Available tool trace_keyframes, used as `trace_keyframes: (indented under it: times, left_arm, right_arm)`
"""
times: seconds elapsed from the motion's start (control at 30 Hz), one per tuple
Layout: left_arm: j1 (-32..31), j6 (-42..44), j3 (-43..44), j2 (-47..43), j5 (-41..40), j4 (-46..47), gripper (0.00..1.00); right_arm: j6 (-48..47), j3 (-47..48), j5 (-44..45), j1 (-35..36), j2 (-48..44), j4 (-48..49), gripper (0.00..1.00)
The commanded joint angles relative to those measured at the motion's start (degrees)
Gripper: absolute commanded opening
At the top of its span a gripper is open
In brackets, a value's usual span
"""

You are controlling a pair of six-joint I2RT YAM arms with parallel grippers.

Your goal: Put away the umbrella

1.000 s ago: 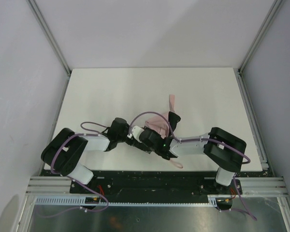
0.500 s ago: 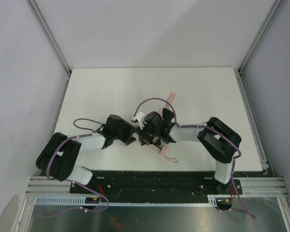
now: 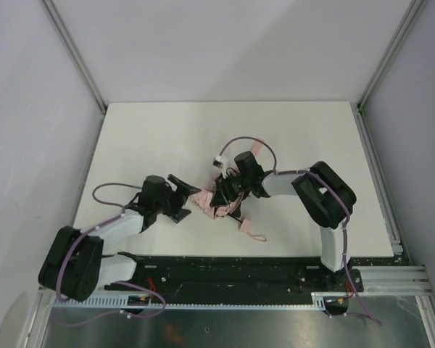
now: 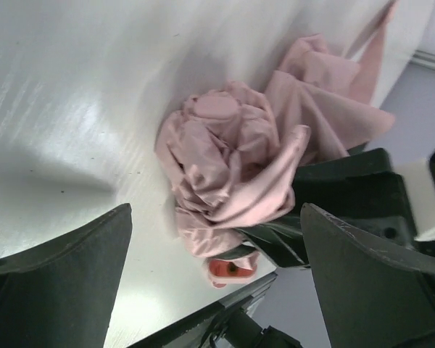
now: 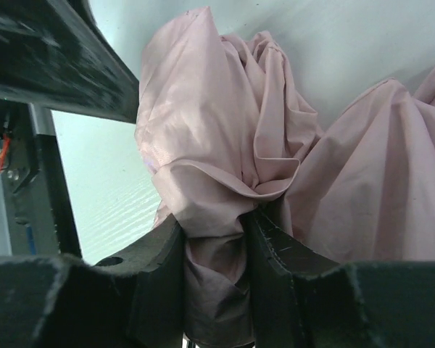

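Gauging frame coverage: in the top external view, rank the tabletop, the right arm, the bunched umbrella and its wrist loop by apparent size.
1. tabletop
2. right arm
3. umbrella
4. wrist loop
The arm rises toward the camera, so it looks enlarged. The umbrella is partly hidden, so it looks smaller than it is.

L arm (image 3: 123, 225) low, L fingers (image 4: 58, 290) spread wide, R arm (image 3: 283, 183) bent inward, R fingers (image 5: 156, 286) pinching umbrella (image 5: 203, 145)

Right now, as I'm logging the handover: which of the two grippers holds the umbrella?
The right gripper: its fingers pinch the pink fabric of the umbrella. The left gripper stands wide open, clamping nothing.
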Motion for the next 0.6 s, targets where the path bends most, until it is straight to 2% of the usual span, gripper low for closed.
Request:
trace_keyframes:
  times: [0.0,0.2,0.3,0.43,0.57]
  left_arm:
    - [-2.9,-1.2,3.8,6.0,0.1,0.9,0.99]
    - [-6.1,-2.2,5.0,13.2,-8.2,1.7,0.98]
    - [-7.0,-2.1,5.1,16.6,-10.2,3.9,0.88]
    - [-8.0,-2.4,3.4,18.6,-12.4,5.5,0.53]
    - [-8.5,-1.5,1.6,16.6,-12.9,6.5,0.14]
  right_arm:
    - [2.1,-4.0,-2.1,-0.5,6.3,-13.8,0.0]
    - [2.0,-3.9,-2.2,-0.8,5.0,-13.4,0.0]
    - [1.7,-4.0,-1.9,-0.8,4.5,-13.7,0.0]
    - [1.3,-3.7,-0.1,-0.3,2.7,-14.3,0.0]
    - [0.5,-2.6,6.1,2.1,-1.2,-16.6,0.11]
